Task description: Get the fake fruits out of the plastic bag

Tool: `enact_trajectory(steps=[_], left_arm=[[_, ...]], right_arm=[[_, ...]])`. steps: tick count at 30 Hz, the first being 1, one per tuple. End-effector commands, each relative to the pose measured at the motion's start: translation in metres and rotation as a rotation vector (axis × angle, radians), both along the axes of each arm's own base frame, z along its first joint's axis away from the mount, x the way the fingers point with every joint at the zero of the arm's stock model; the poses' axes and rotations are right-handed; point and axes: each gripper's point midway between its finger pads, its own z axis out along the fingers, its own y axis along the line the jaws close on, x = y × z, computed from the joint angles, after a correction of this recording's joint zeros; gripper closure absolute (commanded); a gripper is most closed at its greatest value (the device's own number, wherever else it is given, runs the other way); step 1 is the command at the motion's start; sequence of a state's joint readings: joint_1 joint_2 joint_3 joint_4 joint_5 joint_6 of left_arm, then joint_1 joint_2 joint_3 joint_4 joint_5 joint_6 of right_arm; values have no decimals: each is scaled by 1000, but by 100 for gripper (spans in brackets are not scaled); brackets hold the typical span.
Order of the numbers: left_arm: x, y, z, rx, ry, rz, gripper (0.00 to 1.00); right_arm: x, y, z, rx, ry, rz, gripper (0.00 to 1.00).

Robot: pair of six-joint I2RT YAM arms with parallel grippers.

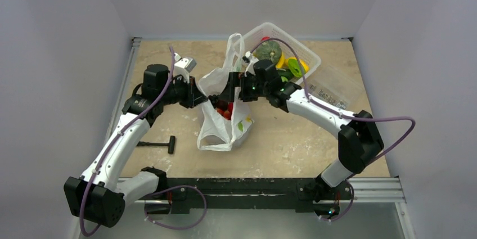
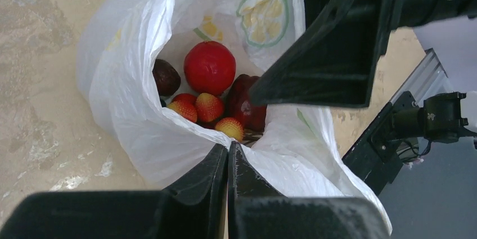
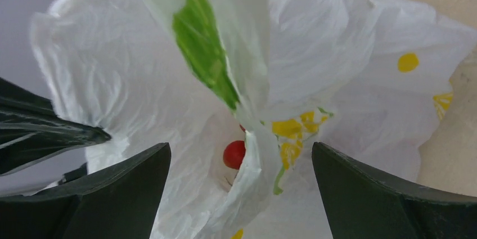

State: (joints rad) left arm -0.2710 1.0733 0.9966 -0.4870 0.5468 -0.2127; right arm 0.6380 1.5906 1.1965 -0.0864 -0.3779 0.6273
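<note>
The thin, limp plastic bag (image 1: 222, 129) lies mid-table. The left gripper (image 2: 228, 160), pressed together, pinches its rim at 9 o'clock; the right gripper (image 3: 241, 152) hangs spread at 3 o'clock. The fake fruits (image 2: 209, 67) inside look light, hard and slick, likely best gripped across the middle.

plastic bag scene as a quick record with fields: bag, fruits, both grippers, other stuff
plastic bag: on the table, mouth open
fake fruits: some inside the bag, more in the clear box
left gripper: shut on the bag's rim
right gripper: open at the bag's mouth
clear box: behind the bag, green squash inside
black tool: left of the bag
</note>
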Motion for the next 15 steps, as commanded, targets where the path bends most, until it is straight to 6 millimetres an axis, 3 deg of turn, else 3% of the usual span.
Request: enact_trajectory(steps=[1,3,4,5,6,7,10,15], left_arm=[[1,-3,14,-12,-70,-27,100],[2,-1,14,-5,-76,-17,100],[2,1,14,2,-80,-6,100],[3,3,14,11,-83,9,100],[5,7,14,23,-90,31,100],[7,11,15,37,-102,56,100],[12,26,16,80,-136,144,100],[14,43,23,109,-192,240,100]], right_arm=[[17,-23,-8,-214,-99,-264,2],[14,-31,-13,-218,-86,-290,12],[13,-36,-12,-201,-93,-284,30],[14,-44,-12,-167,-105,-285,56],[13,-50,-9,-124,-110,-277,75],[12,-58,-8,-83,-115,-261,85],[8,-78,-4,12,-142,-215,100],[4,-102,-13,49,-121,-190,100]])
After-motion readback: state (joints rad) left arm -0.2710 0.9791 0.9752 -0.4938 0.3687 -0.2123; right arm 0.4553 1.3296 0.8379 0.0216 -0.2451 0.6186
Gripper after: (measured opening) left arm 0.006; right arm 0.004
